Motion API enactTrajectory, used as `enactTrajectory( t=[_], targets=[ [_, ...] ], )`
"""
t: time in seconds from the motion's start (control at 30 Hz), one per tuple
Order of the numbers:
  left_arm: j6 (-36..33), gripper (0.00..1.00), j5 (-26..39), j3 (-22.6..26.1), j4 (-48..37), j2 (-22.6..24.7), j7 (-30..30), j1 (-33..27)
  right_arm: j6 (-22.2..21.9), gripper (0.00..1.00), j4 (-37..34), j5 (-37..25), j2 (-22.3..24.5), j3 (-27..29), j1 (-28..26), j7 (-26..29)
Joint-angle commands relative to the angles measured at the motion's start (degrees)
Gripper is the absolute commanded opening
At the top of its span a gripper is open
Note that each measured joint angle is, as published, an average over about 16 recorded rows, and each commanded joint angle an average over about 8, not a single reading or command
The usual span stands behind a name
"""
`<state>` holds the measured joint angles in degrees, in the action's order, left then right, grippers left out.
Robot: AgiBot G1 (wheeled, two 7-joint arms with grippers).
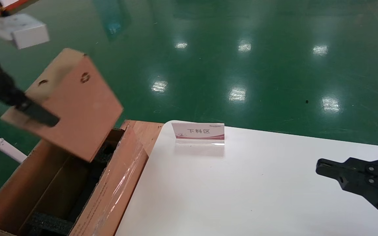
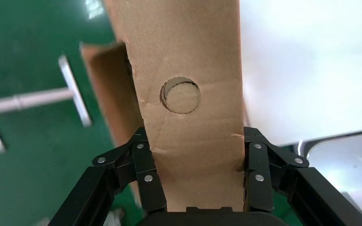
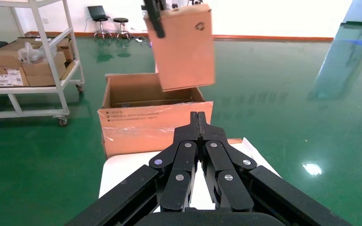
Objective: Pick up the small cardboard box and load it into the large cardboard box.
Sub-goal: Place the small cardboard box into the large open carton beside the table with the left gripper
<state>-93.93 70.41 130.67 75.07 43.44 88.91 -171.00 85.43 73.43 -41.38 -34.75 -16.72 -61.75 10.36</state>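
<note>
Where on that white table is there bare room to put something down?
The white table is bare between the small sign and the right hand, and along its near edge. It is crowded over the large cardboard box, where the left hand holds the small cardboard box.

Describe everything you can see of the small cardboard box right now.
The small plain brown cardboard box is rectangular, with a round finger hole on its narrow side and a dark recycling symbol. It hangs tilted in the air above the large open brown corrugated carton, touching only the left gripper, whose black fingers clamp its broad sides.
</note>
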Motion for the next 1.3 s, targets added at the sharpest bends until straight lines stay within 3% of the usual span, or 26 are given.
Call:
enactTrajectory(
  t=[0.03, 0.27, 0.3, 0.73, 1.3],
  targets=[
    [-0.78, 0.00, 0.49, 2.76, 0.06, -0.20, -0.07, -1.65, 0.00, 0.05, 0.00, 0.00, 0.00, -0.01, 0.00, 0.00],
    [-0.43, 0.00, 0.72, 11.11, -2.21, -2.40, -2.97, -1.91, -0.01, 0.93, 0.00, 0.02, 0.01, -0.03, -0.01, -0.02],
    [-0.35, 0.00, 0.61, 11.85, -2.55, -2.73, -3.42, -1.91, -0.01, 1.00, 0.00, 0.02, 0.01, -0.03, -0.01, -0.02],
    [1.08, 0.00, 2.46, 16.73, -3.72, -7.61, -6.31, -0.78, -0.03, 1.00, 0.00, 0.05, 0.03, -0.08, -0.02, -0.04],
    [7.07, 0.00, 7.69, 13.98, -3.60, -13.88, -6.41, 8.24, -0.06, 1.00, 0.00, 0.09, 0.06, -0.13, -0.03, -0.07]
  ],
)
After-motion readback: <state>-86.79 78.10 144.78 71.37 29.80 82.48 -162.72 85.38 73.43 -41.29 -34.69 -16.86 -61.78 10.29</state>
